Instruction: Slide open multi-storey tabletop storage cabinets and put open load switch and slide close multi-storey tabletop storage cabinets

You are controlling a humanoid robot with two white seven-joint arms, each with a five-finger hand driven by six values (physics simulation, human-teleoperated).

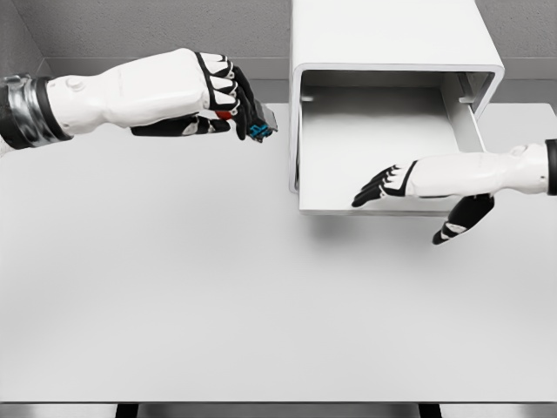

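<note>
- Load switch (pixel 257 129), dark with blue and red parts, sits clenched in your left hand (pixel 222 94), held above the table (pixel 174 305) left of the cabinet (pixel 392 39).
- You can read no writing anywhere.
- Your right hand (pixel 409 187) rests with fingers spread, holding nothing, at the pulled-out drawer (pixel 365 131).

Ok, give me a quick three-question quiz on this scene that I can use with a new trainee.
1. True or false: the drawer of the cabinet is pulled out.
2. Which hand holds the load switch? A) left hand B) right hand C) neither
3. Fill in: the right hand's fingers are spread over the drawer's front ____.

Key
1. True; its inside shows and looks empty.
2. A; the left hand grips it above the table, left of the cabinet.
3. Edge; it holds nothing.
</note>
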